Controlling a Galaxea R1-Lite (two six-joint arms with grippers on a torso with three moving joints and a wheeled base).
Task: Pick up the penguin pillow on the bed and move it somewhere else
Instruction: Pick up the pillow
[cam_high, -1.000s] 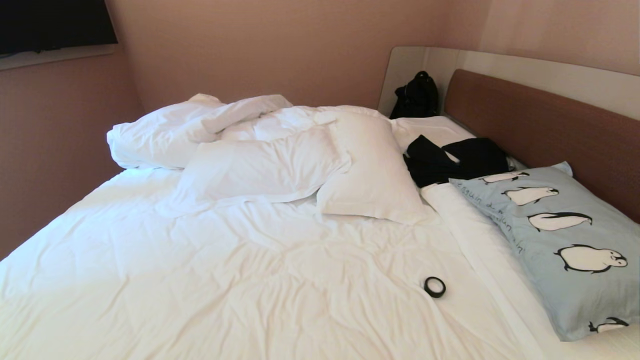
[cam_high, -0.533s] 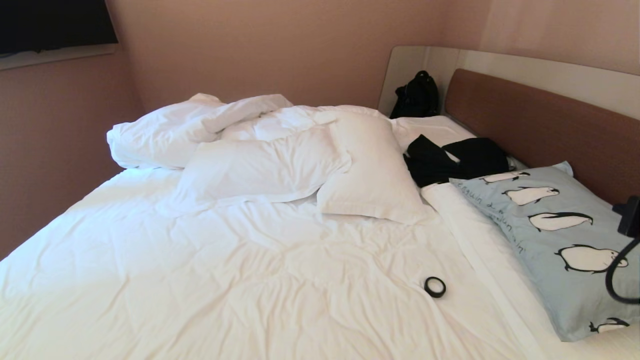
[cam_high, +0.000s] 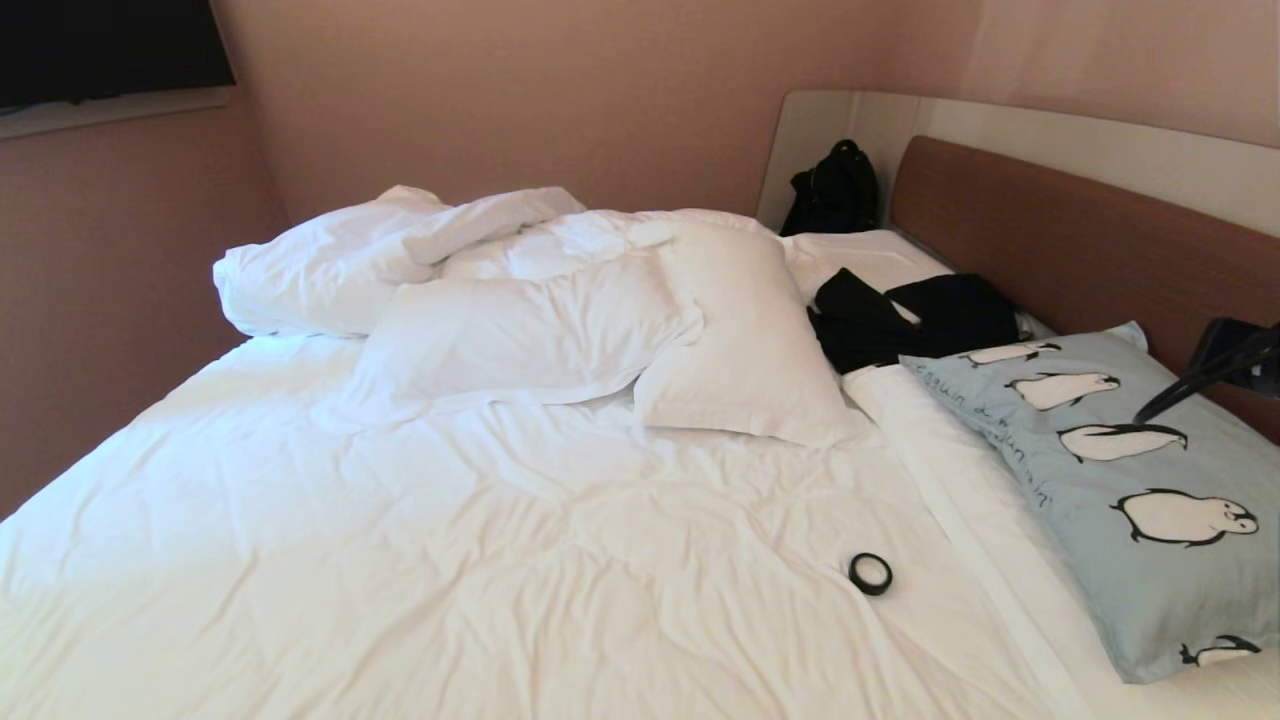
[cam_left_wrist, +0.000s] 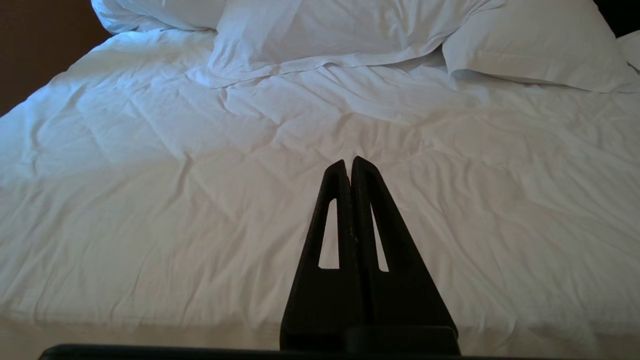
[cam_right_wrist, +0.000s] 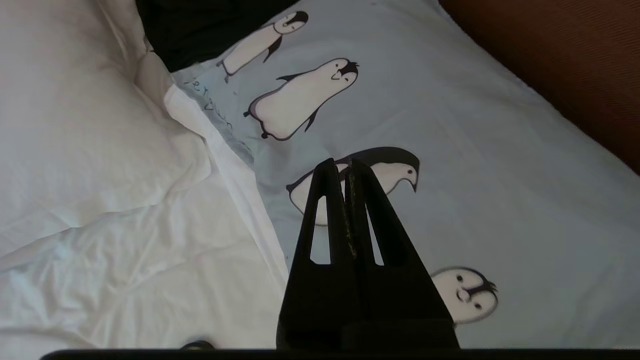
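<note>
The penguin pillow (cam_high: 1100, 500), pale blue with a row of black-and-white penguins, lies at the right side of the bed (cam_high: 500, 540) against the brown headboard (cam_high: 1080, 250). My right gripper (cam_high: 1142, 416) reaches in from the right edge of the head view, above the pillow's far half. In the right wrist view this gripper (cam_right_wrist: 340, 164) is shut and empty, its tips over a penguin on the pillow (cam_right_wrist: 450, 125). The left gripper (cam_left_wrist: 348, 161) is shut with nothing in it, hanging over the bare white sheet (cam_left_wrist: 150, 175) and outside the head view.
Two plain white pillows (cam_high: 740, 340) (cam_high: 520, 330) and a rumpled duvet (cam_high: 340, 260) fill the far middle. Black clothing (cam_high: 910, 315) lies just beyond the penguin pillow. A black bag (cam_high: 835, 190) sits in the corner. A black tape ring (cam_high: 870, 573) rests on the sheet.
The right gripper has entered the head view from the right edge and moved over the penguin pillow. Nothing on the bed has moved.
</note>
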